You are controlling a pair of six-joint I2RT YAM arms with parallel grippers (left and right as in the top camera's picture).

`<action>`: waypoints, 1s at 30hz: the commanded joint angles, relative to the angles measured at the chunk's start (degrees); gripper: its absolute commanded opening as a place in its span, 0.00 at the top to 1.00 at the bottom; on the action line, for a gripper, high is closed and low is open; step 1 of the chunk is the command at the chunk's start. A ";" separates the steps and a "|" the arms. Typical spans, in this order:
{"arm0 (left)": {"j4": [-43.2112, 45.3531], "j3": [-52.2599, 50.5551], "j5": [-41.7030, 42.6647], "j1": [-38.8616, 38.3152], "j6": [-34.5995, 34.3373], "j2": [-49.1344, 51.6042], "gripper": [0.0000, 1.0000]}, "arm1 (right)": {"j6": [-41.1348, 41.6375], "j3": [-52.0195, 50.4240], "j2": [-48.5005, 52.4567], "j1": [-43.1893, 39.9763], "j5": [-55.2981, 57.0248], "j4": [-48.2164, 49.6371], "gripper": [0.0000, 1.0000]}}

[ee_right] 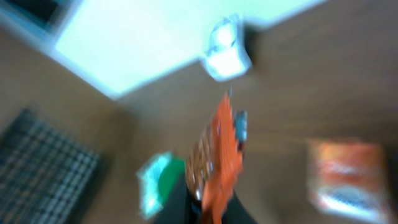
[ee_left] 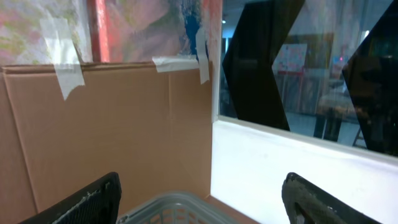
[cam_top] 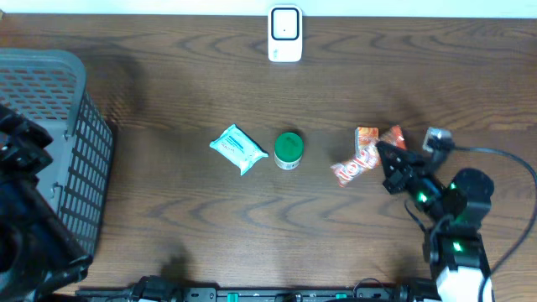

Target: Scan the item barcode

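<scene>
- Progress is sitting near the start, as I am judging it: the pick-up is looking done, the scan itself not yet done.
- The right gripper [cam_top: 390, 161] is pinching shut on the orange snack packet [cam_top: 356, 159], which is sitting at about 3 o'clock from the middle of the table [cam_top: 168, 84]. The right wrist view is showing the packet edge-on between the fingers, too blurred for finding any barcode. The packet is clearing the wood.
- The scanner [cam_top: 284, 33] is standing at 12 o'clock by the far edge, well apart from the packet.
- A second orange packet [cam_top: 393, 137] is lying just beside that gripper, at its 10 o'clock.
- The wipes pack [cam_top: 238, 148] and the green-lidded jar [cam_top: 288, 149] are sitting side by side near the middle.
- The left gripper [ee_left: 199, 202] is hanging with fingers spread wide, holding nothing, above the grey basket [cam_top: 50, 126] at 9 o'clock.
- Remaining, by my reading: carrying the packet toward 12 o'clock and turning its barcode side to the scanner's face.
</scene>
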 commanded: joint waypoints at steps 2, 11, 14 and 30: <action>0.63 -1.44 -0.07 0.26 -1.64 -0.15 0.17 | -11.69 4.55 -8.07 1.44 31.95 -11.39 0.98; 0.63 -1.73 -0.07 0.26 -1.64 -0.15 0.17 | -22.69 9.07 -4.46 3.34 48.43 -12.66 0.98; 0.63 -1.73 -0.07 0.26 -1.66 -0.15 0.17 | -24.13 9.11 0.52 4.76 52.41 -9.90 0.98; 0.59 -1.79 -0.07 0.24 -4.20 -0.15 0.17 | -28.85 15.82 40.41 39.01 87.62 -5.95 0.99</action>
